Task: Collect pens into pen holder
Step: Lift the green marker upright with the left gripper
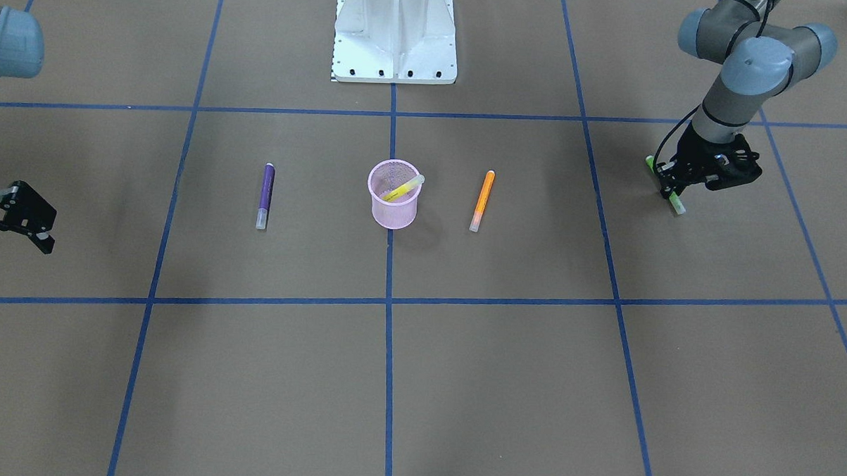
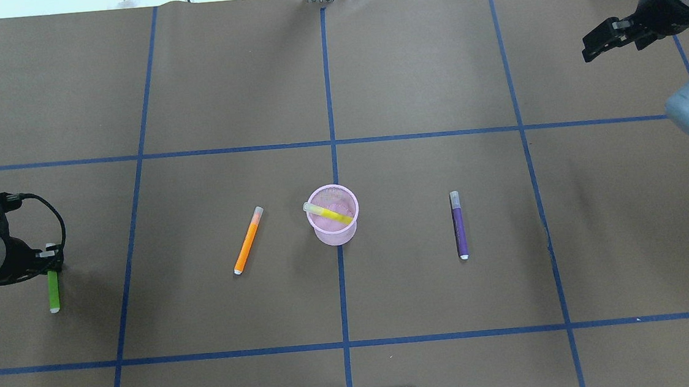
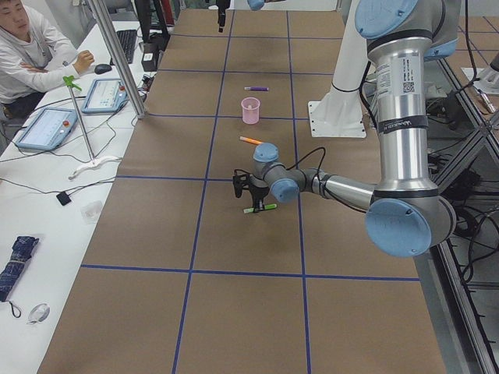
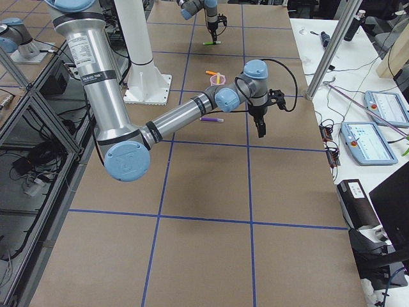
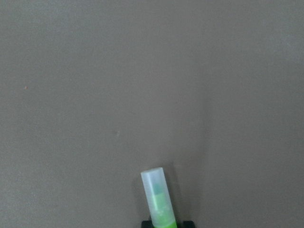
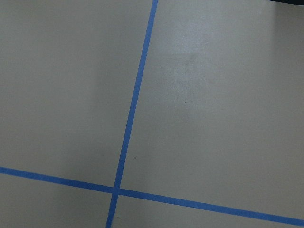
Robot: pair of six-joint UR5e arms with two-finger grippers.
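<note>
Green pen (image 2: 53,291) held in left end effector (image 2: 51,258), cap protruding.

place: robotics lab | evidence: taped grid table (image 3: 234,312), seated operator (image 3: 27,47), teach pendants (image 3: 48,127)

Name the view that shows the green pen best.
Overhead exterior: the green pen shows mostly unobstructed. Front-facing: the left gripper covers its middle. Side views: tiny. Left wrist: cap end only. Right wrist: nothing.
</note>
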